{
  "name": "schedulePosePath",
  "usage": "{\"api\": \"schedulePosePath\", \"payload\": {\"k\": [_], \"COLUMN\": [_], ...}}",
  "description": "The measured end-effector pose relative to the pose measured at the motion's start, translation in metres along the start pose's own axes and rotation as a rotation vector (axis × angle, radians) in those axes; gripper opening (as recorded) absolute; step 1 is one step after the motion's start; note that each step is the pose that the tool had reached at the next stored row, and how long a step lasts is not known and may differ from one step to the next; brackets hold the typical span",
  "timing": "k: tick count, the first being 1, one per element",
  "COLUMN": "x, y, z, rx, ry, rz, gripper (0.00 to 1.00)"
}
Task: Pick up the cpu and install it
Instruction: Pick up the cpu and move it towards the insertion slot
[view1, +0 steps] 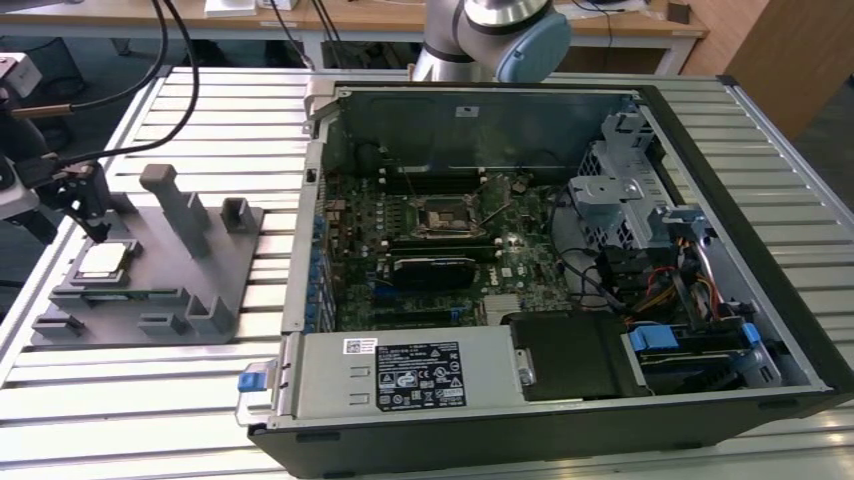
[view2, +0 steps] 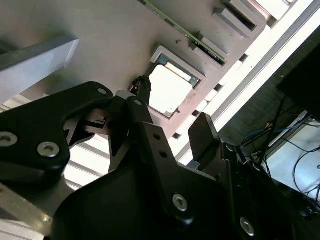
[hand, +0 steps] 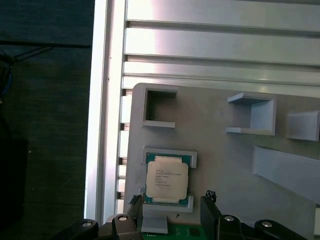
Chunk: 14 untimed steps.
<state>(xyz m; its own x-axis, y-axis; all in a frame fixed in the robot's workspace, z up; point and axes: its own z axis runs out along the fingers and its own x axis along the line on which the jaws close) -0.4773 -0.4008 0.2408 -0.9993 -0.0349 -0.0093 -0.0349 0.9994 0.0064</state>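
Slatted aluminium table (view1: 147, 400) — wooden desks (view1: 360, 18) behind, dark floor (hand: 45, 150).

Slatted aluminium table (view1: 160, 400). On it, toward the exterior view's left, a grey fixture tray (hand: 225, 170) with empty open-sided pockets and a tall upright post (view1: 167, 195). To the exterior view's right of the tray, an open computer case (view1: 507, 135) lying on its side. Inside it a green motherboard (view1: 354, 240) with a dark square socket (view1: 438, 215) near its middle. Silver power supply (view1: 400, 375) with a label on the near edge, and a blue latch (view1: 254, 380) at its corner. Black shroud (view1: 574, 350) just beside the supply. Metal drive cage (view1: 614, 195) on the case's far side, coloured wires (view1: 647, 295) below it. Black cables (view1: 174, 60) hang over the table's back corner. Wooden desk (view1: 360, 20) behind.
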Motion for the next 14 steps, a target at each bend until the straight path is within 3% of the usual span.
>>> {"api": "schedulePosePath", "payload": {"k": [14], "x": [-0.0003], "y": [0.0000], "z": [0.0065], "rx": [0.0015], "ry": [0.0002], "rz": [0.004], "gripper": [0.58]}}
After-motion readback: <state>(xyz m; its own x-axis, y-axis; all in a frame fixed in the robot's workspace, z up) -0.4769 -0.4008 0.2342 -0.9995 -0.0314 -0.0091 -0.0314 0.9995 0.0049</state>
